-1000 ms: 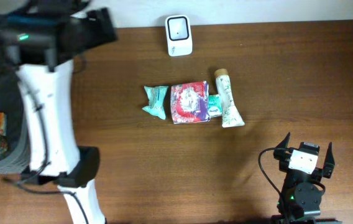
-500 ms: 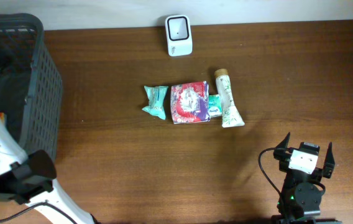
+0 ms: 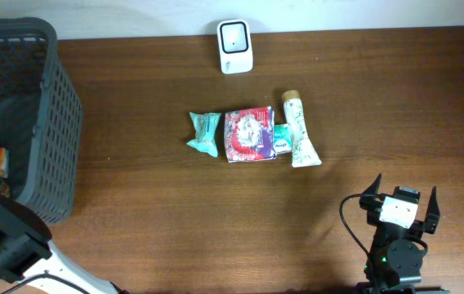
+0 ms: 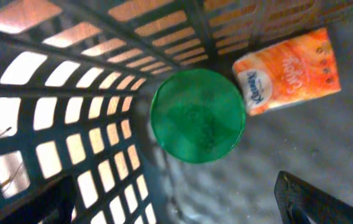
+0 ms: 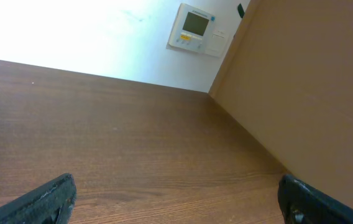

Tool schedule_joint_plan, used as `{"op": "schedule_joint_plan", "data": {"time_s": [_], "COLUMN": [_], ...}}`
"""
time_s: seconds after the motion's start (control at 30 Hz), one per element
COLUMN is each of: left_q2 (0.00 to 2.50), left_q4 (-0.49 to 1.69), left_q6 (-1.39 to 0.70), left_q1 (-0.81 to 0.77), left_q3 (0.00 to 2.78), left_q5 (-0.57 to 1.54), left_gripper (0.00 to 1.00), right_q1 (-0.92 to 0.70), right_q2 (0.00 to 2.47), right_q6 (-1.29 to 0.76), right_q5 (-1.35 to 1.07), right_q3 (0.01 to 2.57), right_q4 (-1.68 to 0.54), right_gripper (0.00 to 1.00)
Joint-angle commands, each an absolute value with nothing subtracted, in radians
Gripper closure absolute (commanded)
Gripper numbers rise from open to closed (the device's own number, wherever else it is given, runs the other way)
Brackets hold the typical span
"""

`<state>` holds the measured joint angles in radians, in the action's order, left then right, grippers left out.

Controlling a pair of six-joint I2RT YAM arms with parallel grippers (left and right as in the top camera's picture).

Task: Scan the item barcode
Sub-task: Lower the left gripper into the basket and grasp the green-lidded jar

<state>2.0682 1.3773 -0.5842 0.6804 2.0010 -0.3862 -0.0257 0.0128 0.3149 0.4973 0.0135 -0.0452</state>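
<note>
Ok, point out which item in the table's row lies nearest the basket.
The teal packet, at the row's left end; the red pouch, green box and tube lie farther.

Green round lid (image 4: 197, 116) beside orange tissue pack (image 4: 286, 71), inside basket (image 4: 313, 137).

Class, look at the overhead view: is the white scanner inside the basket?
No, the scanner sits on the table, apart from the basket.
</note>
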Motion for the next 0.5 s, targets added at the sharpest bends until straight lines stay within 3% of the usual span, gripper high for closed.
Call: {"op": "schedule_joint_plan", "data": {"time_s": [0.0, 0.47], "left_q2": [2.059, 2.063], "left_q4": [1.343, 1.266], "left_q6": [-0.452, -0.345], "left_q1": [0.686, 0.739], "left_q3": [1.979, 1.898], "left_q5": [-0.379, -0.306], "left_gripper": [0.01, 0.01], "right_q1": [-0.020, -0.020], "right_q2": [0.006, 0.006], "right_q6": [0.314, 0.314], "right_q5": [0.506, 0.506], "right_q3": [0.006, 0.006], "right_q4": [-0.048, -0.048], "right_gripper": [0.01, 0.01]}}
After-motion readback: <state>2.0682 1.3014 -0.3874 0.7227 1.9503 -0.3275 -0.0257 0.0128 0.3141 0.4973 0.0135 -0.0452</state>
